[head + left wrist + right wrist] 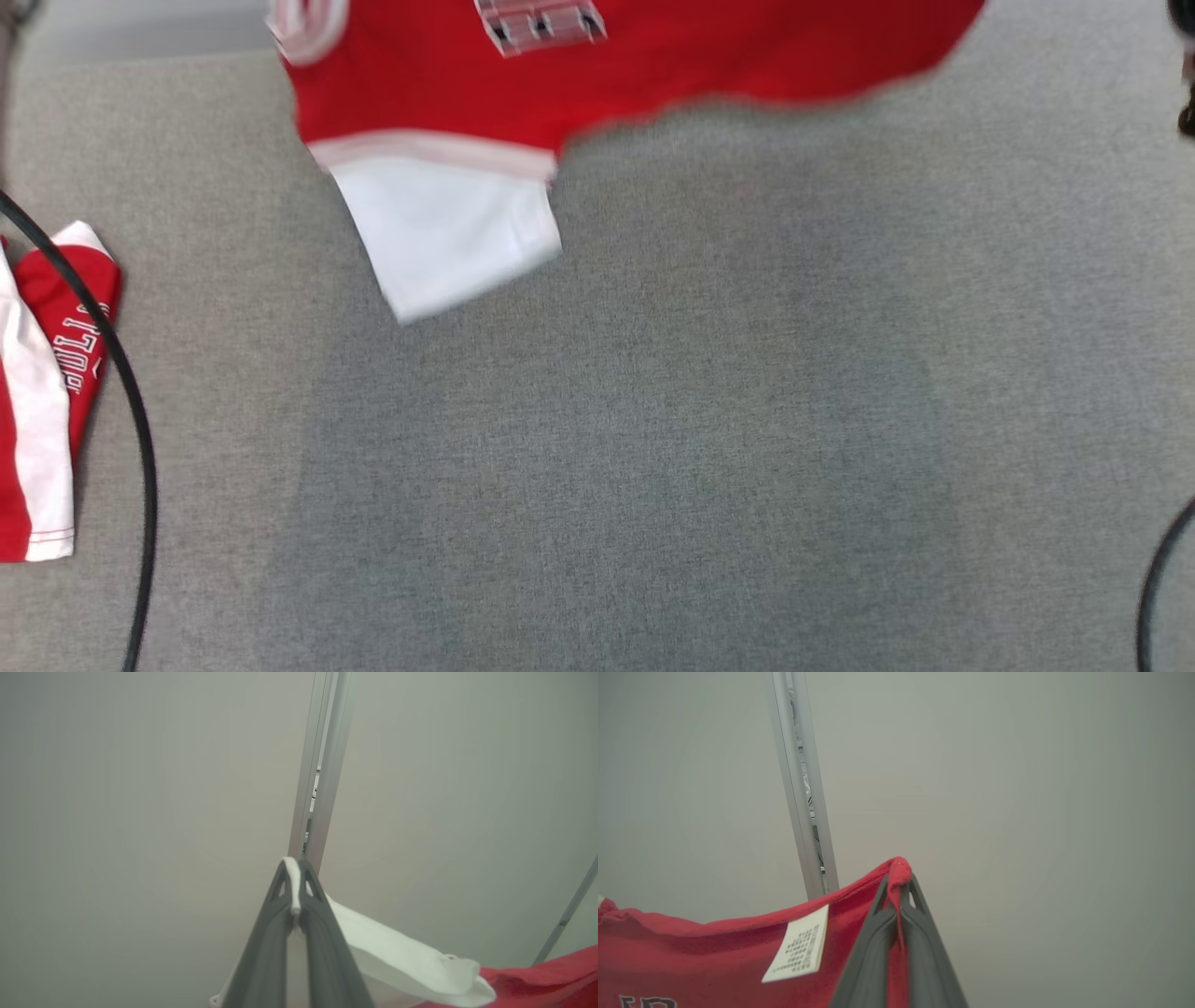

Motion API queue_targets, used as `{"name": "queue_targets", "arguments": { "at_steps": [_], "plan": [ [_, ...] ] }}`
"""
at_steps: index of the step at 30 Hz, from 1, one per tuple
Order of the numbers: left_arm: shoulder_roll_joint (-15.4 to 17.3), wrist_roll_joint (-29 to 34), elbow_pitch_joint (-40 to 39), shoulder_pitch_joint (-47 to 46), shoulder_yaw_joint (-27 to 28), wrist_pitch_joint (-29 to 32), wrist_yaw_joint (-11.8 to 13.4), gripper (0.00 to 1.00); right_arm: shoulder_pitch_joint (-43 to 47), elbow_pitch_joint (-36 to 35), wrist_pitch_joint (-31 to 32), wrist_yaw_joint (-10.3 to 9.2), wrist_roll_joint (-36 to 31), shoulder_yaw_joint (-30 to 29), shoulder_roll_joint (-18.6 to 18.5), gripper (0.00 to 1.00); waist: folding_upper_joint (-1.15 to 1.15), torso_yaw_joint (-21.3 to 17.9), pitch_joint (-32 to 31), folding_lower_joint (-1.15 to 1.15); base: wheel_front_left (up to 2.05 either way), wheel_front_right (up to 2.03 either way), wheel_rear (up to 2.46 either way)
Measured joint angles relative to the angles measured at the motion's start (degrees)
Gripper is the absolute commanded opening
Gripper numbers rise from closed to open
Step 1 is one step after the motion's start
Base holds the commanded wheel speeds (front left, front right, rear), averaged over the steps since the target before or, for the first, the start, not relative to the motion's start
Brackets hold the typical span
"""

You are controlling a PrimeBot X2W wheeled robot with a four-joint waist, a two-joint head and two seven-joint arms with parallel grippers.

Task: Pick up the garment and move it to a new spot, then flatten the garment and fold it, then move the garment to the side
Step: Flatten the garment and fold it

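Both arms are up with the red T-shirt (607, 75) strung between them. The left gripper (294, 891) points at a pale wall and an aluminium rail (322, 765), its jaws pinched shut on a white hem, with white cloth trailing off to the red body at that view's lower right. The right gripper (900, 891) points the same way, jaws clamped on a red edge that peaks just at the tips.

Now the writing. A white care label (796, 945) hangs off the red cloth beside the right gripper's fingers, its print too small to read. Dark outlined letters sit at the bottom left corner there, cut off. From the head camera, a blurred printed patch (540, 23) shows on the chest, unreadable.

The head camera gives the wider scene: the shirt hangs across the far side of the grey worktop (700, 420), one white sleeve (448, 233) dangling. I cannot tell whether it touches. At the left edge lies a second red-and-white garment (47, 392), folded, white letters down it, crossed by a black cable (131, 401).
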Motion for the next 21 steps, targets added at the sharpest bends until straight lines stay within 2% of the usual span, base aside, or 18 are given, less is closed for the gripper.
{"name": "queue_targets", "arguments": {
  "at_steps": [6,9,13,16,21],
  "plan": [
    [-1.6,2.5,7.5,-8.7,-0.2,-9.7,-2.7,0.00,-7.2,6.6,-4.7,0.00,1.3,-1.8,0.9,0.00,0.00,0.1,2.8,0.00,0.00,0.00,0.00],
    [-2.5,2.8,11.2,-11.4,-0.6,-10.8,-4.4,0.00,-9.2,8.1,-5.0,0.00,1.2,-0.6,1.9,0.00,0.00,0.2,4.4,0.00,0.00,0.00,0.00],
    [-4.6,2.0,16.1,-11.3,-1.5,-9.7,-6.8,0.00,-9.3,9.9,-5.0,0.00,1.4,1.8,2.4,0.00,0.00,0.4,6.8,0.00,0.00,0.00,0.00],
    [-5.7,1.2,17.4,-10.1,-1.6,-9.9,-7.7,0.00,-8.8,9.9,-5.1,0.00,1.6,3.4,2.3,0.00,0.00,0.6,8.0,0.00,0.00,0.00,0.00],
    [-7.1,-0.3,18.3,-3.8,-2.5,-12.8,-9.1,0.00,-3.5,6.3,-5.1,0.00,4.9,8.5,1.8,0.00,0.00,1.4,10.3,0.00,0.00,0.00,0.00]
  ]
}}
